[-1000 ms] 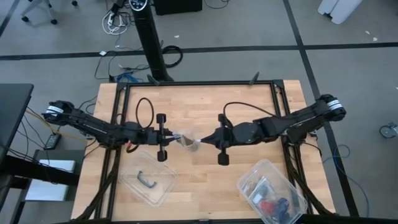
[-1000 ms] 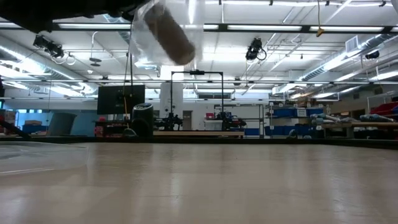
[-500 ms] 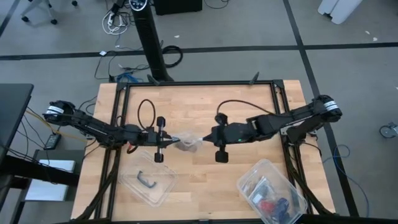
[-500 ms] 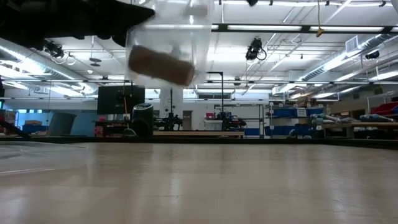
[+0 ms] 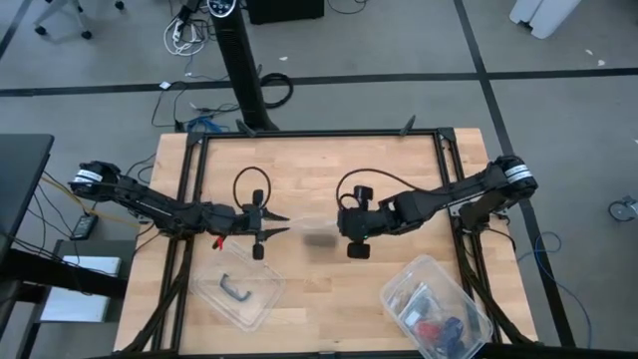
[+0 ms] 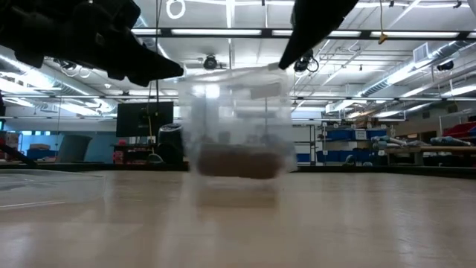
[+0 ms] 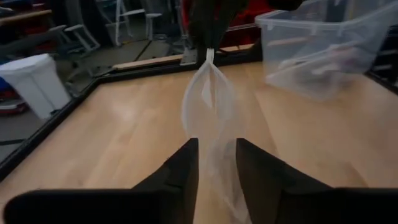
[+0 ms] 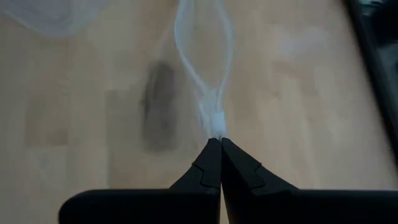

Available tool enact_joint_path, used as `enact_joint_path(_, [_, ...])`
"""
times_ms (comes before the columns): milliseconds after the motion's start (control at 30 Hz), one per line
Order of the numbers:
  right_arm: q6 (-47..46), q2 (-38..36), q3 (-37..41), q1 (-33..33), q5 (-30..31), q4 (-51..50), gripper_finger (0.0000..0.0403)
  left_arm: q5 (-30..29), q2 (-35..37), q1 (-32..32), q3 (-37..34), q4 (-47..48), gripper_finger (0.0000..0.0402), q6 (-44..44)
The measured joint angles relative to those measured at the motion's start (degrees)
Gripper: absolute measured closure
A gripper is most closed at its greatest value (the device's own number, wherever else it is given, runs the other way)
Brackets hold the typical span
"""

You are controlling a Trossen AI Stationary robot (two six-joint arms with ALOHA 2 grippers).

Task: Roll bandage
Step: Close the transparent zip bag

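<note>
Pale wooden boards make up the worktop (image 5: 299, 170), framed in black rail, with a lit workshop hall stretching away behind it in the low view. At its middle a clear plastic bag (image 6: 236, 123) hangs between the two arms, and the bandage (image 6: 239, 161), a dark brown roll, lies in the bag's sagging bottom, close to or on the wood. The right gripper (image 8: 219, 146), at 3 o'clock of the bag, has its fingers pinched shut on the bag's edge. The left gripper (image 7: 216, 163), at 9 o'clock, has the film running between its fingers, though a narrow gap shows and they do not pinch it. A clear tub with a black handle piece (image 5: 237, 291) sits at 7 o'clock and a second clear tub of oddments (image 5: 436, 307) at 5 o'clock. The risk, as I judge it: thin film may slip or tear from the right gripper's pinch, and the roll could tumble out and unwind.
</note>
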State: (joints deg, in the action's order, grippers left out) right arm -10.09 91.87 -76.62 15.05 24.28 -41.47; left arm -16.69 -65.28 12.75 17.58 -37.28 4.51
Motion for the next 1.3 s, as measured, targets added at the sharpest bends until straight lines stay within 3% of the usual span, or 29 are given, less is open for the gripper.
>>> enact_joint_path(167, [-3.04,-2.61,0.00,0.00,4.23,-3.39,0.0403,-3.10,0.00,0.00,0.00,-1.83,0.0269,1.33])
enact_joint_path(333, [-2.70,-2.13,0.00,0.69,3.69,-0.73,0.0403,-3.14,0.00,0.00,0.14,-6.40,0.0267,1.49])
enact_joint_path(433, [-1.08,-1.08,0.03,1.16,2.06,2.62,0.0403,0.09,0.00,-0.04,2.38,-5.07,0.0270,4.46])
enact_joint_path(567, [0.92,-0.58,0.03,1.09,1.12,6.66,0.0403,2.38,0.00,0.00,9.33,3.81,0.0274,7.19])
enact_joint_path(667, [1.51,-0.13,0.07,1.02,0.75,7.09,0.0403,2.13,-0.37,-0.39,16.58,16.17,0.0275,9.03])
enact_joint_path(800, [1.92,-0.08,0.07,0.65,0.47,7.91,0.0403,1.97,-4.42,-1.99,27.48,32.06,0.0275,8.11])
enact_joint_path(900, [3.00,-0.08,0.05,0.52,0.50,9.19,0.0403,3.07,-9.42,-2.62,33.45,37.82,0.0275,7.21])
enact_joint_path(1100, [3.80,-0.08,0.07,0.55,0.13,9.75,0.0403,3.20,-17.55,-3.83,40.12,38.81,0.0269,6.80])
enact_joint_path(1300, [4.35,-0.08,0.07,0.70,0.45,9.67,0.0403,2.61,-20.28,-5.17,41.46,38.75,0.0259,5.70])
